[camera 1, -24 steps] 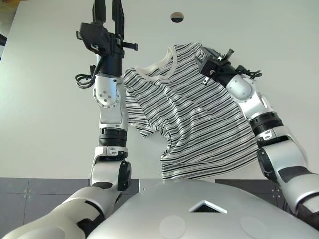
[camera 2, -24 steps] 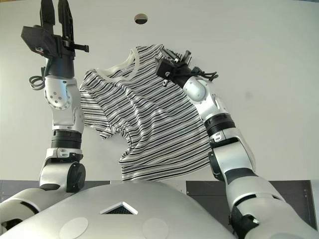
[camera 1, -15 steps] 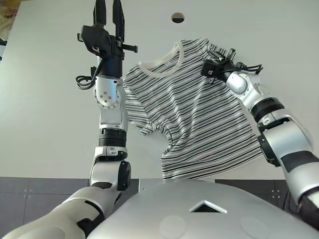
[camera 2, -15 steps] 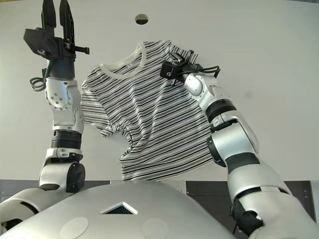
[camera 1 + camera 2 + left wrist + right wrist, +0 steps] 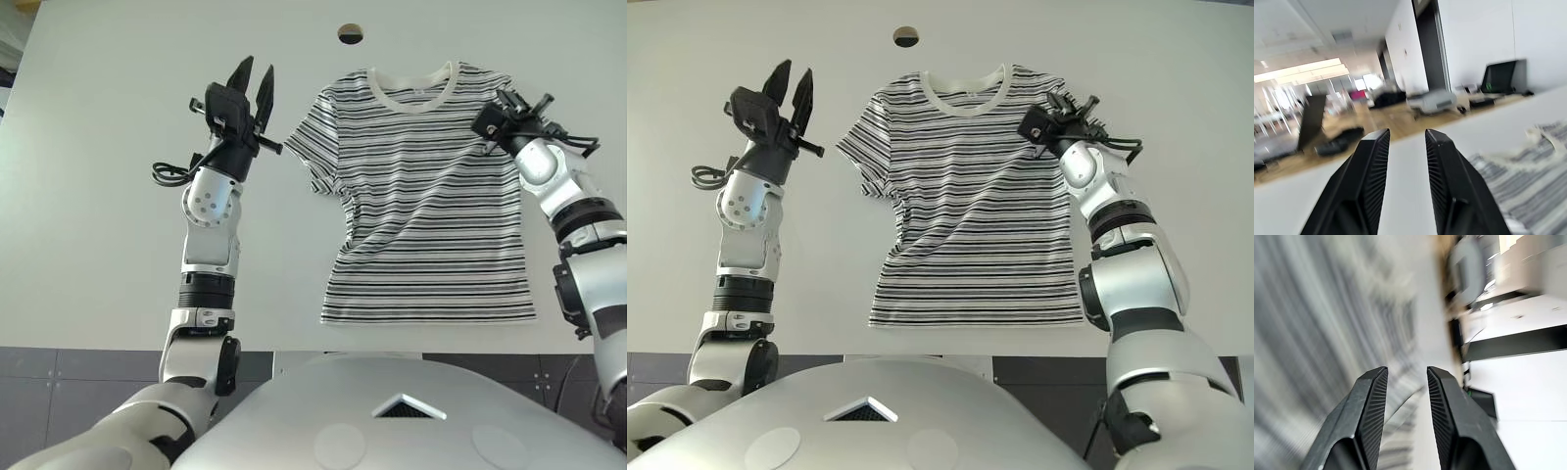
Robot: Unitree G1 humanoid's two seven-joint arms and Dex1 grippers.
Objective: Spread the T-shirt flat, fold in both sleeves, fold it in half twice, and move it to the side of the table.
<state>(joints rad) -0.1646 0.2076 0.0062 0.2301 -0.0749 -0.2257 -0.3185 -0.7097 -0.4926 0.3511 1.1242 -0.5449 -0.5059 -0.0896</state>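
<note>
T-shirt [image 5: 426,196]: lies spread on the white table [image 5: 98,196], collar at the far side near a round hole [image 5: 349,34], hem along the near edge. The sleeve on the robot's left [image 5: 312,162] lies spread out fairly flat.

Left gripper [image 5: 257,69]: raised above bare table just beside that sleeve, apart from the fabric. The head views give its position; the left wrist view confirms a narrow gap between the fingers [image 5: 1371,171] with nothing in it, and adds the room beyond the table.

Right gripper [image 5: 1406,369]: at the opposite sleeve. The right wrist view shows its fingers narrowly parted, blurred stripes behind them, nothing clamped
</note>
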